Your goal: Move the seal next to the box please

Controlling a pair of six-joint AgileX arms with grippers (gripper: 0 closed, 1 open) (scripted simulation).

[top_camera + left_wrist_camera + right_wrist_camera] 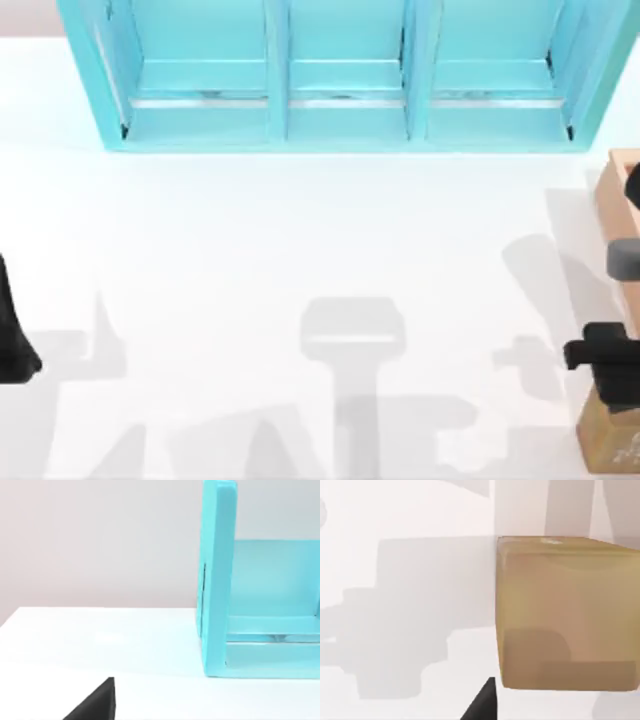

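Top cam: overhead, looking straight down on the white bench [300, 260], turquoise shelf unit [340, 80] along the far edge, box [618, 200] cut off at the right border. Left wrist cam: low, near bench level, facing level across the bench toward the shelf unit's end panel [217, 580] and the wall behind; it shares the shelf unit with the top cam. Right wrist cam: very close, angled down at a tan block [567, 612] and the bench.

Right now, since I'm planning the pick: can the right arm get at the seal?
Probably yes: the right arm hangs right beside the seal at the table's right edge, nothing standing between them.
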